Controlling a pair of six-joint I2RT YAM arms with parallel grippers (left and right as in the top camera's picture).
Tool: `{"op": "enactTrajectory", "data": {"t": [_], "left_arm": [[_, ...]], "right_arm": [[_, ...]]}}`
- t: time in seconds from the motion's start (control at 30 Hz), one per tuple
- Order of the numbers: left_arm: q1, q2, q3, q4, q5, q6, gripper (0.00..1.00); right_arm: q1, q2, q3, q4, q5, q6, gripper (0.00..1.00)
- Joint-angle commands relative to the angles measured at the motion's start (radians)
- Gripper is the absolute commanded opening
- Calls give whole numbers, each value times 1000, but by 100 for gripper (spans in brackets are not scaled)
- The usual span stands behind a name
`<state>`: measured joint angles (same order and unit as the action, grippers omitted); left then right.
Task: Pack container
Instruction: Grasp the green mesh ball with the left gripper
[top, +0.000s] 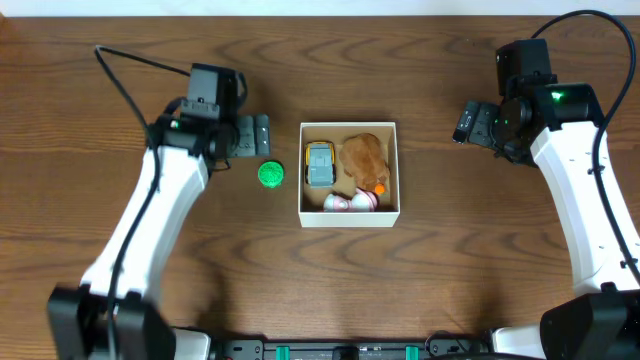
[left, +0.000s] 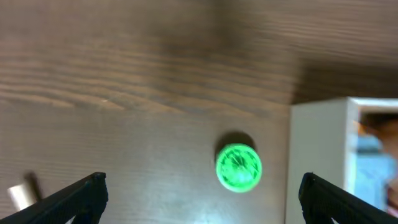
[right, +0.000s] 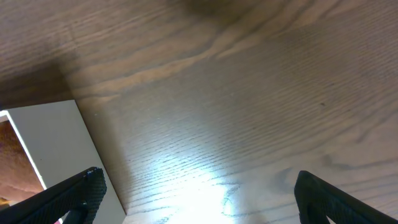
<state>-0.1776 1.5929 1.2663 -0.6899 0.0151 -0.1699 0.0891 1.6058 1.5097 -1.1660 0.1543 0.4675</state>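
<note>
The container is a square white box with a tan inside, at the table's middle. In it lie a yellow and grey toy car, a brown plush, and pink-white toys with an orange bit. A green round toy lies on the table just left of the box; it shows in the left wrist view beside the box wall. My left gripper is open and empty, above and behind the green toy. My right gripper is open and empty, right of the box.
Dark wooden table all around. Black cables run from both arms at the back corners.
</note>
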Motion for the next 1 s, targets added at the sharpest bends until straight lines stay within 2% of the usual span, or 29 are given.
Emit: {"op": "enactTrajectory", "data": {"t": [0.0, 0.17, 0.33, 0.97], "left_arm": [[-4, 106, 3, 10, 30, -53, 98], [-18, 255, 3, 6, 31, -55, 98], [-20, 327, 3, 0, 57, -72, 98], [-104, 349, 0, -10, 56, -72, 98]], "right_arm": [[-5, 1, -2, -2, 14, 10, 99], [-6, 1, -2, -5, 14, 10, 99], [-5, 1, -14, -1, 14, 10, 99], [-6, 1, -41, 17, 14, 10, 99]]}}
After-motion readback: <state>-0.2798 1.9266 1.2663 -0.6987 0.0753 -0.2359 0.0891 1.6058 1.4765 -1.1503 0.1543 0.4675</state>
